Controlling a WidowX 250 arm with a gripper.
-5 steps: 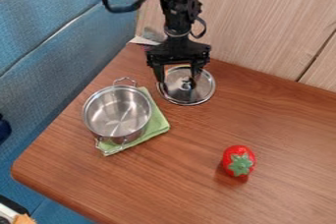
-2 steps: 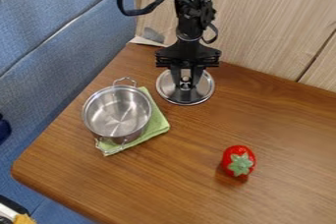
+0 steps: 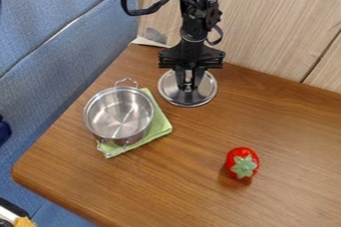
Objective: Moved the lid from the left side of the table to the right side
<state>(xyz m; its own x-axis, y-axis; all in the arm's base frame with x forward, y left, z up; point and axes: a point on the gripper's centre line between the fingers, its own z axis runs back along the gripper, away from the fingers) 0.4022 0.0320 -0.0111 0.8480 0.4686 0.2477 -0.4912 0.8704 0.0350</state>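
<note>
"Lid (image 3: pixel 188 100) first. Where, and what step?"

"Toward the back of the table (image 3: pixel 180 166), beside the wall. Left to right: 1 steel pot (image 3: pixel 118 114) on 1 green cloth (image 3: pixel 160 125), then the lid just beside them, then 1 red tomato (image 3: pixel 242 164) nearer the front. Step: grasp, I'd say; the carry isn't done."

"Gripper (image 3: pixel 188 86)?"

"Clamped on the lid's knob (image 3: pixel 188 90), 2 fingers drawn in around it. Looks like a proper hold."

"Next move?"

"Straight up a little to clear the wood, then across to the right, past the tomato, lower, let go. Keep it level; a round knob could let the lid swing."

"Lid's looks, quick."

"Round, shiny, silver-grey, bright rim, knob in the middle. Lies flat, apart from the pot. Greyer near the centre, where the fingers cover part of it."
</note>
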